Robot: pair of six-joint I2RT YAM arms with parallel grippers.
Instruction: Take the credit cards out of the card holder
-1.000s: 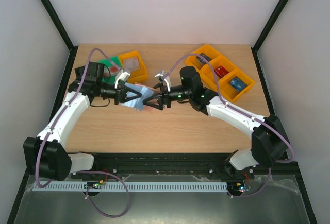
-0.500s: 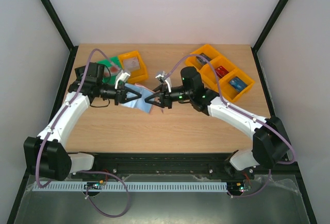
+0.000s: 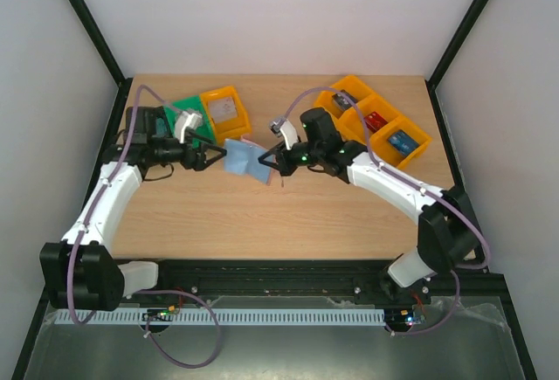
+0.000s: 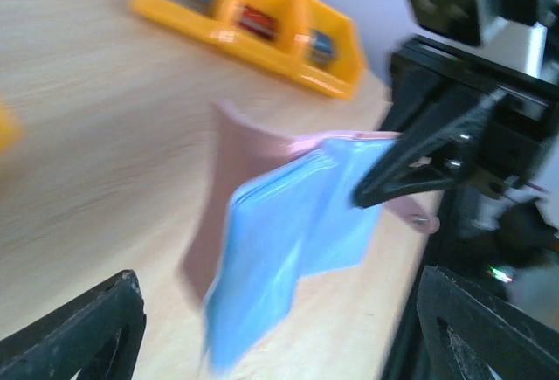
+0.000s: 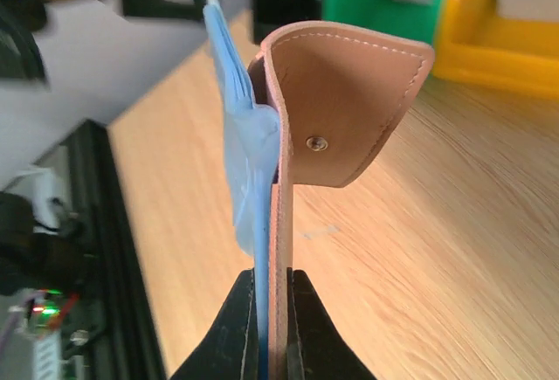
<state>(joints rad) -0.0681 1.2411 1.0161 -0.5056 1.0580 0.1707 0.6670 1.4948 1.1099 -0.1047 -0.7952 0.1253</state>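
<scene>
Two grippers have swapped roles within the last second.

In the top view, the left gripper [image 3: 213, 156] has let go of the card holder [image 3: 244, 158] and drawn back toward the left of the frame. Its fingers now stand spread, just beside the holder's left edge but apart from it. The right gripper [image 3: 270, 162], which was open a moment ago, is now clamped on the holder's right side. It holds the holder above the table [image 3: 262, 223] at mid-frame, between the green bin [image 3: 183, 107] and the three-part orange bin [image 3: 376, 122].

In the left wrist view, this arm's own fingers [image 4: 87, 332] sit wide apart at the lower corners with nothing between them. The holder hangs open at centre, blue lining facing the camera, pinched at its right edge by the other arm's black tips.

In the right wrist view, the jaws are pressed together at bottom centre on the holder's edge, gripping tan leather and blue lining alike. The snap flap curls over at the top.

No credit cards can be made out in the holder in any view. The handover looks complete, which frees the left gripper to reach into the pockets.
</scene>
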